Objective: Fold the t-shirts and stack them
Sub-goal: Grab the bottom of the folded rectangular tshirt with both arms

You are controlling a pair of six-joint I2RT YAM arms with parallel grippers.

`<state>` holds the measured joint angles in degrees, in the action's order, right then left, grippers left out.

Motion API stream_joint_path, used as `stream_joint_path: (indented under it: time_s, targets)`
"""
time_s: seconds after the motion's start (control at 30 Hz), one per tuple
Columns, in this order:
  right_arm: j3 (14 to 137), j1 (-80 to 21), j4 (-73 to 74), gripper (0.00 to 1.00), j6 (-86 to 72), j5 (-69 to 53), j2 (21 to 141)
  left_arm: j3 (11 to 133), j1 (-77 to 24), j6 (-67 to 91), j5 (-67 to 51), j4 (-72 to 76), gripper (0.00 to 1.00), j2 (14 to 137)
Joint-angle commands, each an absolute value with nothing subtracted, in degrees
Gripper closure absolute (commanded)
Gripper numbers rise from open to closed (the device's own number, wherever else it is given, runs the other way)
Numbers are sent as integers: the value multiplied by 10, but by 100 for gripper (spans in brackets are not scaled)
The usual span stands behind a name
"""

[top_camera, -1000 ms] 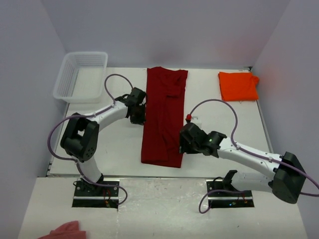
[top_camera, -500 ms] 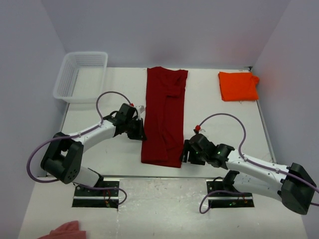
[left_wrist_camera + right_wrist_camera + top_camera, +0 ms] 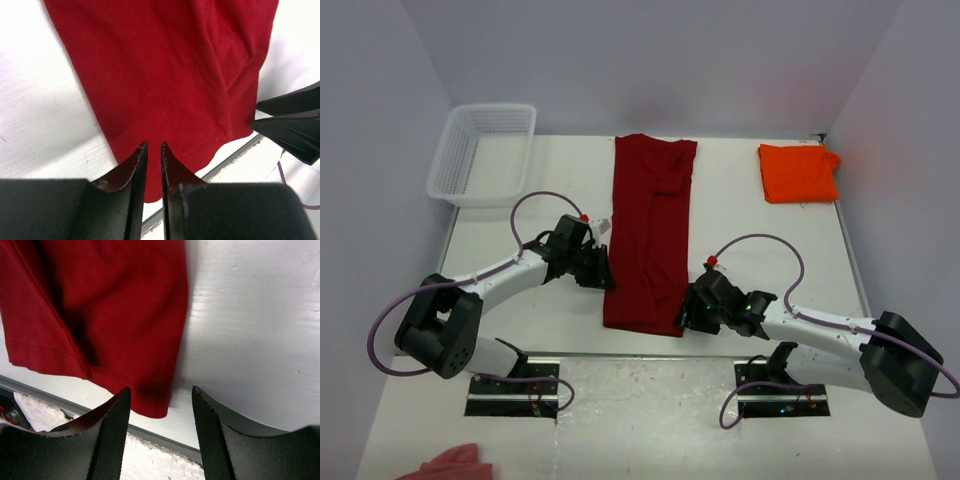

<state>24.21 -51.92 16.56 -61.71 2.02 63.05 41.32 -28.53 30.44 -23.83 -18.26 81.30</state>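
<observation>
T-shirts lie on the white worktop (image 3: 760, 250): the dark crimson t-shirt (image 3: 650, 240) is spread as a long strip down the middle, from the far edge to the near edge. The orange t-shirt (image 3: 798, 172) sits folded at the far right corner, well apart from both arms. The left claw (image 3: 603, 270) is low at the crimson strip's left edge. In its wrist view the fingers are drawn narrow with only a thin slit between them, their tips over the cloth just inside the near hem. The right claw (image 3: 686, 312) is at the strip's near right corner, spread wide, and that corner of the hem lies between its two fingers. A plastic basket (image 3: 482, 150) stands at the far left.
</observation>
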Motion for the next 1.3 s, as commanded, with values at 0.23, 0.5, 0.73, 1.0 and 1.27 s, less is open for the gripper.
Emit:
stream_joint_path:
  time_s: [0.23, 0.5, 0.73, 1.0, 1.27]
  targets:
    - [235, -519, 91, 55, -644, 4, 692, 401, -285, 301, -255, -165, 82, 792]
    - [234, -519, 110, 74, -656, 5, 664, 397, -289, 304, -234, -198, 78, 781]
    - [237, -521, 127, 95, -653, 15, 660, 392, -306, 310, -226, -216, 78, 764]
    - [243, -523, 122, 100, -650, 13, 682, 375, -325, 330, -221, -237, 65, 721]
    - [234, -523, 129, 100, -650, 21, 660, 371, -330, 346, -157, -298, 46, 707]
